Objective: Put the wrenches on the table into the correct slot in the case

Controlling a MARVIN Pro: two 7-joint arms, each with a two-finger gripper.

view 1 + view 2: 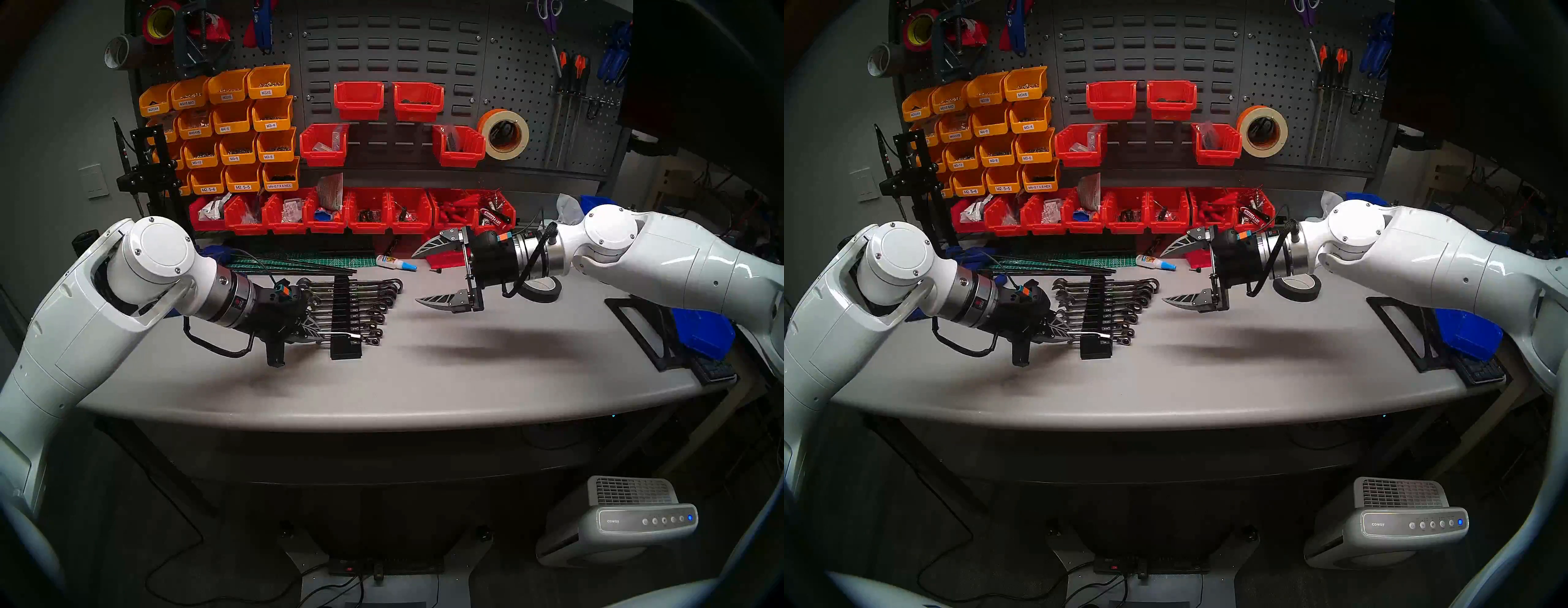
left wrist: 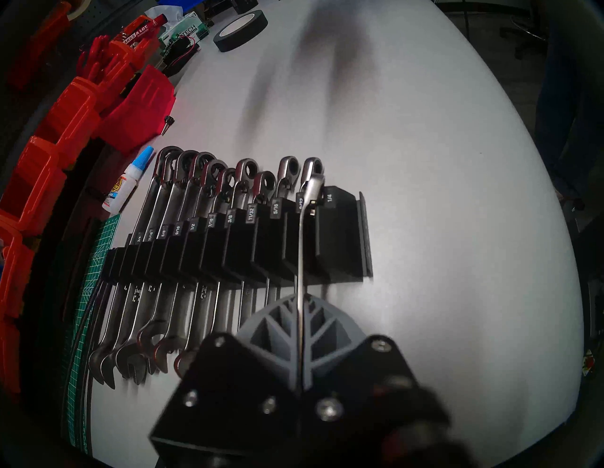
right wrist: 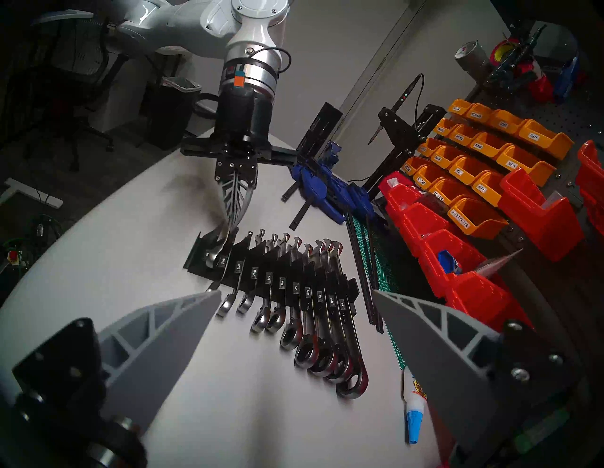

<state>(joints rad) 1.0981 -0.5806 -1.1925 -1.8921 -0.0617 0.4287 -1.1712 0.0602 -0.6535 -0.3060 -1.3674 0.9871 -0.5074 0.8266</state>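
Left gripper (image 2: 300,313) is clamped on a small wrench (image 2: 302,261), holding it edge-up over the low end of the rack (image 2: 340,235), its ring end right by the 1/4 and 9/32 labels; can't tell if it's actually seated in a slot. The rest of the wrenches (image 3: 307,326) sit in the rack's other slots, and the rack lies on the tabletop (image 1: 424,382) just off the green mat (image 2: 94,281). Right gripper (image 1: 428,274) hangs spread wide and empty, off the rack's ring-end side.
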